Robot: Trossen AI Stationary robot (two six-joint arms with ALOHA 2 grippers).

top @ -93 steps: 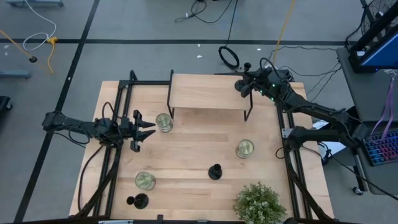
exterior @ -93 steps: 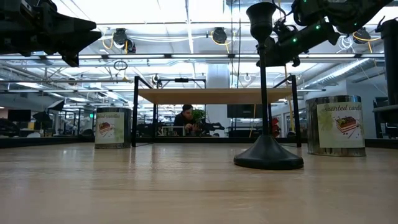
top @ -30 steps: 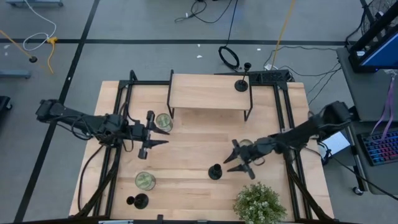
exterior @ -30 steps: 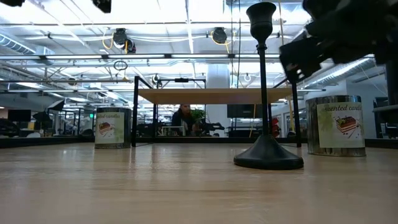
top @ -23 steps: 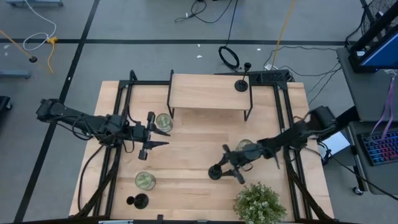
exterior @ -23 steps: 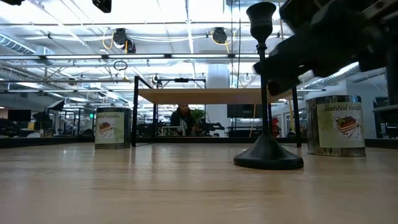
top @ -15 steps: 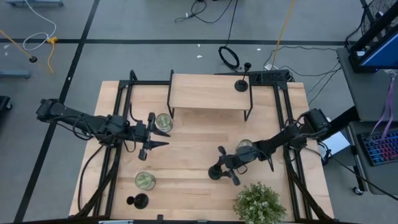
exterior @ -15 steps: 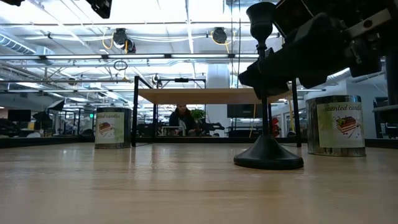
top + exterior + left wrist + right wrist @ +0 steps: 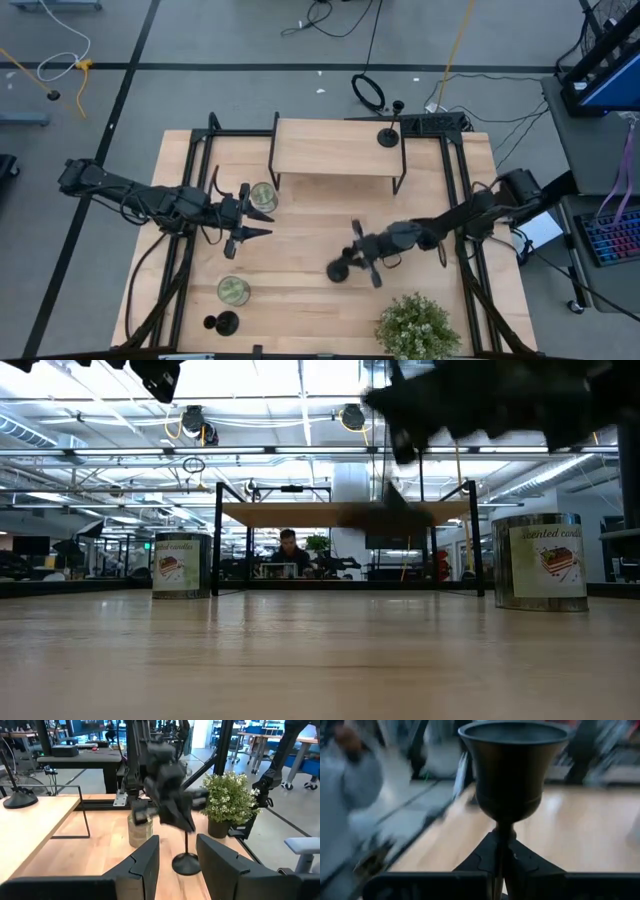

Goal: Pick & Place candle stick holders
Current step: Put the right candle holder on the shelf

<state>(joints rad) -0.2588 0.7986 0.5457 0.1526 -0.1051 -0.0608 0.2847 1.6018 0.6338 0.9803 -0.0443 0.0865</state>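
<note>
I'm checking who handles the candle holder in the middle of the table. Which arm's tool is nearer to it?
The right. The right tool is closed around the middle candle holder at its stem, near the plant. The left tool waits well away, beside a candle jar.

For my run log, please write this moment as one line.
right claw: shut on matte-black candle stick holder, lifted | left claw: open, waiting by green-lidded candle tin

"scented candle" on right tin (image 9: 546, 561), left tin (image 9: 181, 564) label partly legible
</note>
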